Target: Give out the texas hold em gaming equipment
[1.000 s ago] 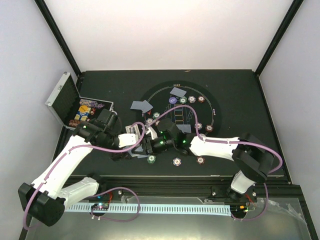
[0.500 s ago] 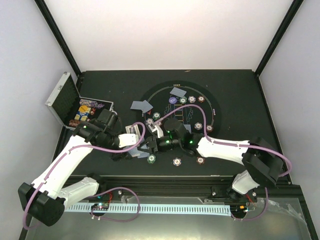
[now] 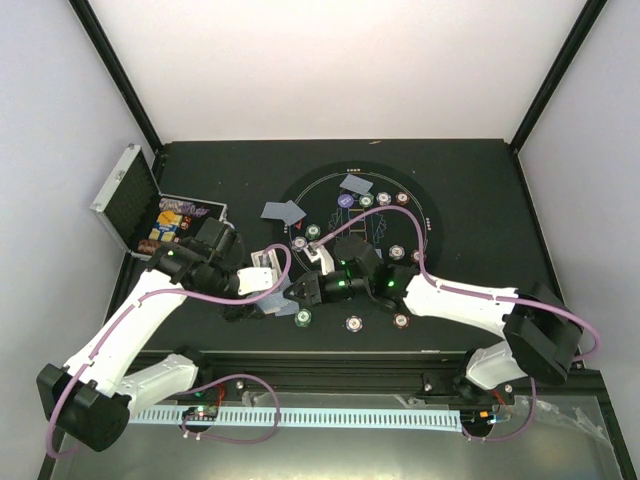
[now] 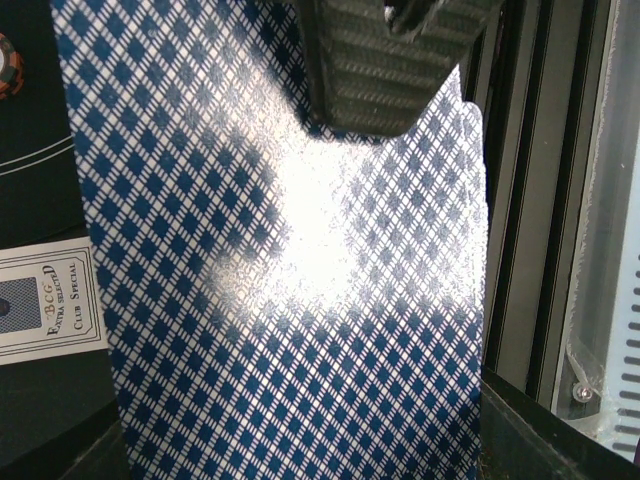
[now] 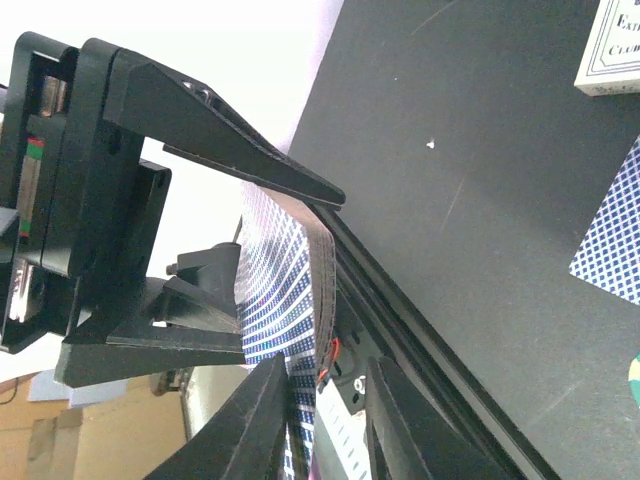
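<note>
Left claw (image 3: 262, 297) clamps a deck of playing cards (image 4: 290, 300) — it blocks most of its wrist view. Right claw (image 5: 330, 368) stands apart astride the deck's edge, beside the worktop's (image 5: 480, 150) near edge.

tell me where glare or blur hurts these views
Left wrist: a glare patch washes out the middle of the deck of playing cards. Right wrist: the area behind the left gripper is blown out white. Top external: evenly lit and sharp.
</note>
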